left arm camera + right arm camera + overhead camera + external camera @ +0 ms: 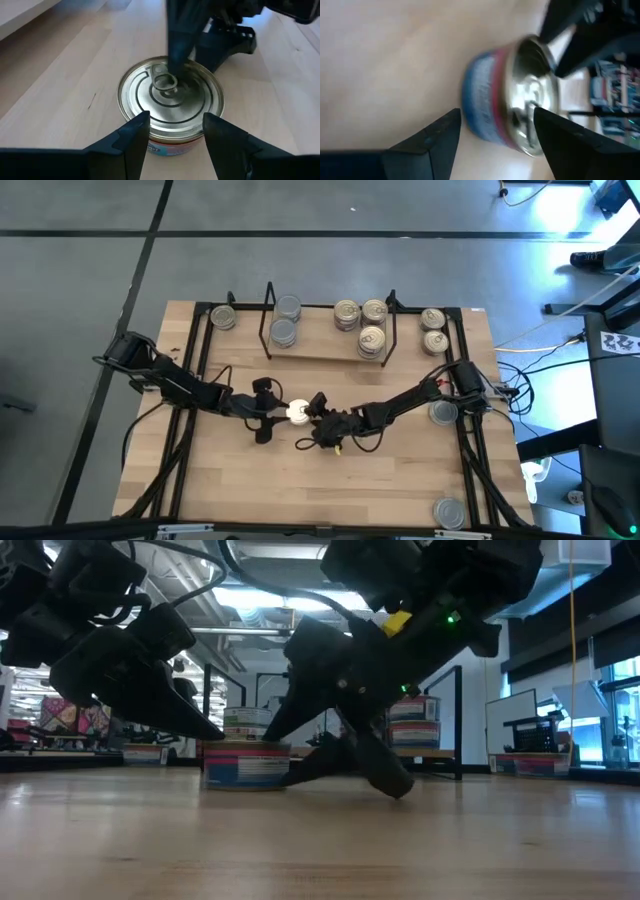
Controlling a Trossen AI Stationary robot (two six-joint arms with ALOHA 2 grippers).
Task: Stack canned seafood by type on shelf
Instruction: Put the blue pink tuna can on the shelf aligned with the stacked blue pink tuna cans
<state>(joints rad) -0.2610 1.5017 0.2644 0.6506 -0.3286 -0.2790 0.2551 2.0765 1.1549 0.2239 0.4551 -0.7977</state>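
A flat round tin (297, 412) with a silver pull-ring lid (170, 97) and a blue-and-red label stands on its base mid-table. My left gripper (175, 127) is open at the tin's left side, its fingertips just before the wall. My right gripper (497, 112) is open and rolled at the tin's right side, with one finger over the lid and the other beside the wall. The shelf (330, 352) stands at the far edge. It holds a stack of silver-topped tins (285, 322) on its left and gold-lidded tins (362, 322) on its right. My left gripper has both fingertips (142, 125) against or just short of the tin's near wall (172, 137), slanting down from the table's left; I cannot tell whether they touch. My right gripper has one finger (175, 55) lying over the lid by the pull ring (165, 82), slanting down from the table's right; I cannot tell whether it touches.
Loose tins lie outside the shelf: one at the far left (222, 317), two at the far right (434, 328), one by the right arm's base (443, 412) and one at the near right corner (450, 513). Bare wood stretches along the near side.
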